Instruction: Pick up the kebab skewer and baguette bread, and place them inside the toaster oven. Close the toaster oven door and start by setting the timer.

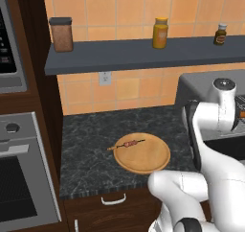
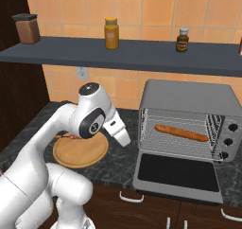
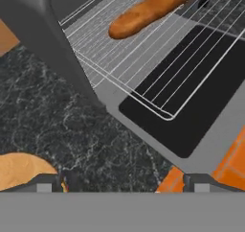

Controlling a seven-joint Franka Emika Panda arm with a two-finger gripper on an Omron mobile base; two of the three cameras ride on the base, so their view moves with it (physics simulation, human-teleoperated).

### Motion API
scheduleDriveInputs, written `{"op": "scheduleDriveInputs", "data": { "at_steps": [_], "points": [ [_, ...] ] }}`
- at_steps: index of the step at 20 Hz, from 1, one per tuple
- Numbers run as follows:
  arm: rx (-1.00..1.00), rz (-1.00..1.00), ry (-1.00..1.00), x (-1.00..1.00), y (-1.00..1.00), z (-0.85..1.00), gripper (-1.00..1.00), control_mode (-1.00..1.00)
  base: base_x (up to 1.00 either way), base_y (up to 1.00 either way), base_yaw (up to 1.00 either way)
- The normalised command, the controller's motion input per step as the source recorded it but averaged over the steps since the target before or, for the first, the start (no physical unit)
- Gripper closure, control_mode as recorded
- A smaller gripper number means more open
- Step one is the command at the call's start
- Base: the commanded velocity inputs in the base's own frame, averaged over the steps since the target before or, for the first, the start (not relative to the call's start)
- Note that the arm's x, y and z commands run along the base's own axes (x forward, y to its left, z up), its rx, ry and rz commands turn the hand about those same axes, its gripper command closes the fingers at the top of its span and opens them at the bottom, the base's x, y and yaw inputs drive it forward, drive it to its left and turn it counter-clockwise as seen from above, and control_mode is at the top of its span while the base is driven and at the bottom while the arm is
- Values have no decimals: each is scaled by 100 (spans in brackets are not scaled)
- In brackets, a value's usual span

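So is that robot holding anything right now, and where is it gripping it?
Nothing is held: the tool is open and empty. The baguette bread lies on the toaster oven's rack; the kebab skewer rests on the wooden plate.

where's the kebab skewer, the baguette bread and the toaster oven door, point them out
kebab skewer (image 1: 128,144), left base view, on the meat chunks at its middle
baguette bread (image 2: 182,133), right base view, on the middle of the loaf on the rack
toaster oven door (image 2: 177,171), right base view, on the dark glass of the lowered panel

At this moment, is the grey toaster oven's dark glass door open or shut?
Open. The dark glass door lies folded down flat in front of the grey toaster oven, exposing the wire rack with the orange-brown baguette.
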Motion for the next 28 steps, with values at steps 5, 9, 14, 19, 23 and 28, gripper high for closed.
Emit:
{"op": "scheduleDriveInputs", "data": {
  "at_steps": [5,9,14,19,23,28],
  "points": [
    [11,-26,6,40,60,0,-100,-100,0,0,0],
    [25,-38,0,33,42,-3,-100,-100,0,0,0],
    [42,-4,0,31,7,-24,-100,-100,0,0,0],
    [9,0,1,41,65,-47,-100,-100,0,0,0],
    [0,0,3,50,73,-49,-100,-100,0,0,0],
    [0,0,1,43,71,-45,-100,-100,0,0,0]
  ]
}}
